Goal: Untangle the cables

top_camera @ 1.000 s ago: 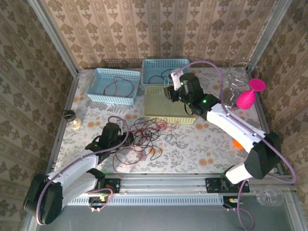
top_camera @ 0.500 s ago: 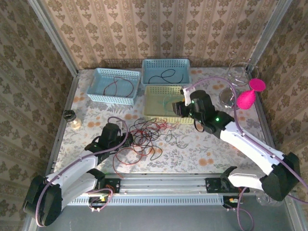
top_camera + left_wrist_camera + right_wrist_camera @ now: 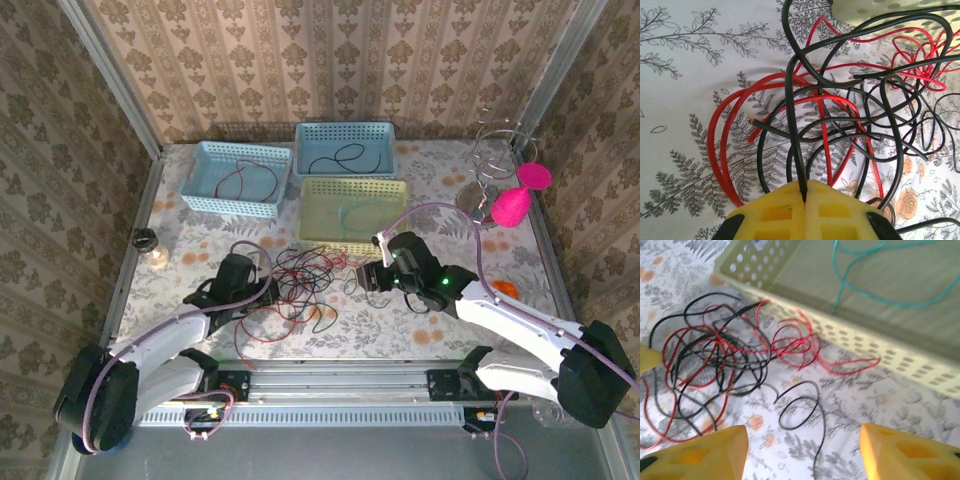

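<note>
Cables (image 3: 300,285) tangled; left gripper (image 3: 805,190) pinches a black cable (image 3: 791,125), right gripper (image 3: 802,430) gapes at three o'clock; pulling may tighten knots.

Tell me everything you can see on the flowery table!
tangle of thin red and black cables: one heap, table middle.
light blue plastic baskets: two, far side, each holding one cable.
pale yellow plastic basket: one, just beyond the tangle, holding a green cable.
small glass jar with dark lid: one, left edge.
pink goblet-shaped object: one, right side.
silver wire rack: one, far right corner.
small orange object: one, near right side.
left pincer: one, yellow pads, shut on a black cable.
right pincer: one, yellow, open, beside the tangle.
</note>
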Available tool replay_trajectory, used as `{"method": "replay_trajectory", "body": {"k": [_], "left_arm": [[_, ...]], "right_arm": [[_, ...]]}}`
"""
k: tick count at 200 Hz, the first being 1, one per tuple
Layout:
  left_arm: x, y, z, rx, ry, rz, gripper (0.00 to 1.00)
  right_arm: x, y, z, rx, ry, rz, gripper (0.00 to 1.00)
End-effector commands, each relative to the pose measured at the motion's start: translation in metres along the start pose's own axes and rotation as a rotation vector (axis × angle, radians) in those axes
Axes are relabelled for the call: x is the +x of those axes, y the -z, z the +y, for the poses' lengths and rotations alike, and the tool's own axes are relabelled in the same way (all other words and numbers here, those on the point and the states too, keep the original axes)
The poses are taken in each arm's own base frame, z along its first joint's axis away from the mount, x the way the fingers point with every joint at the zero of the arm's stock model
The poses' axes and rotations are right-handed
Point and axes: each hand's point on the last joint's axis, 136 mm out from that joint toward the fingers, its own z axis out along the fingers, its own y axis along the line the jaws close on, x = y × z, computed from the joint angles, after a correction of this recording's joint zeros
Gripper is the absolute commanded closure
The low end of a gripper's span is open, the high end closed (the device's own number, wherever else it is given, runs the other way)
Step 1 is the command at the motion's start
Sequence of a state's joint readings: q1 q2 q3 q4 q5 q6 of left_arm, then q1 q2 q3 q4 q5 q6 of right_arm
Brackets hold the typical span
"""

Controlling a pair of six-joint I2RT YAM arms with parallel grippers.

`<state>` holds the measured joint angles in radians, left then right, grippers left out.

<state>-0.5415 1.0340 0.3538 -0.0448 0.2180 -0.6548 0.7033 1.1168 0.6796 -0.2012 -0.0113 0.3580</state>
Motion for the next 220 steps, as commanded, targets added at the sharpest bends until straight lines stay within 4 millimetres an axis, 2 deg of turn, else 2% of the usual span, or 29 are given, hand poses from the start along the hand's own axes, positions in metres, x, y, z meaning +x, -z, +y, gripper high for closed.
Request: {"method": "replay_trajectory", "body": {"k": [1, 24, 33, 41, 50, 75, 97, 102, 118, 141, 163, 176, 197, 207, 213, 220], "left_arm": [[-0.019, 0.006, -0.017, 0.041, -0.017, -0.032, 0.73], [-0.026, 0.016, -0.021, 0.022, -0.035, -0.034, 0.34], [-0.028, 0.022, -0.019, -0.001, -0.039, -0.042, 0.23], [-0.031, 0.028, -0.017, -0.018, -0.042, -0.056, 0.17], [-0.034, 0.035, -0.017, -0.031, -0.048, -0.073, 0.15], [-0.043, 0.055, -0.011, -0.071, -0.035, -0.135, 0.13], [-0.047, 0.064, -0.006, -0.076, -0.015, -0.168, 0.15], [-0.046, 0.064, -0.005, -0.072, -0.009, -0.169, 0.15], [-0.037, 0.057, -0.002, -0.059, 0.017, -0.144, 0.17], [-0.019, 0.037, 0.001, -0.019, 0.066, -0.080, 0.25], [-0.012, 0.023, 0.008, -0.031, 0.085, -0.049, 0.27], [-0.011, 0.018, 0.009, -0.034, 0.088, -0.042, 0.27], [-0.010, 0.009, 0.009, -0.029, 0.088, -0.024, 0.27], [-0.007, 0.003, 0.011, -0.036, 0.087, -0.011, 0.29], [-0.005, 0.000, 0.013, -0.043, 0.088, -0.004, 0.33], [-0.004, -0.003, 0.019, -0.070, 0.097, -0.007, 0.43]], "right_arm": [[-0.008, -0.003, 0.020, -0.053, -0.003, -0.007, 0.42], [-0.003, -0.011, 0.030, -0.054, 0.011, 0.015, 0.43], [-0.001, -0.015, 0.034, -0.052, 0.008, 0.021, 0.43], [0.000, -0.018, 0.038, -0.056, 0.008, 0.030, 0.43], [0.001, -0.022, 0.044, -0.067, 0.012, 0.038, 0.43], [0.005, -0.033, 0.060, -0.081, -0.001, 0.076, 0.45], [0.018, -0.044, 0.068, -0.082, -0.035, 0.141, 0.46], [0.029, -0.052, 0.067, -0.069, -0.040, 0.180, 0.46], [0.046, -0.058, 0.071, -0.070, -0.059, 0.228, 0.45], [0.068, -0.064, 0.079, -0.095, -0.068, 0.262, 0.42], [0.085, -0.073, 0.084, -0.121, -0.080, 0.301, 0.41], [0.094, -0.077, 0.089, -0.131, -0.071, 0.338, 0.48], [0.096, -0.075, 0.095, -0.145, -0.052, 0.354, 0.73], [0.090, -0.070, 0.094, -0.135, -0.047, 0.336, 0.85], [0.084, -0.066, 0.092, -0.125, -0.040, 0.317, 0.90], [0.077, -0.059, 0.091, -0.115, -0.032, 0.292, 0.95]]}}
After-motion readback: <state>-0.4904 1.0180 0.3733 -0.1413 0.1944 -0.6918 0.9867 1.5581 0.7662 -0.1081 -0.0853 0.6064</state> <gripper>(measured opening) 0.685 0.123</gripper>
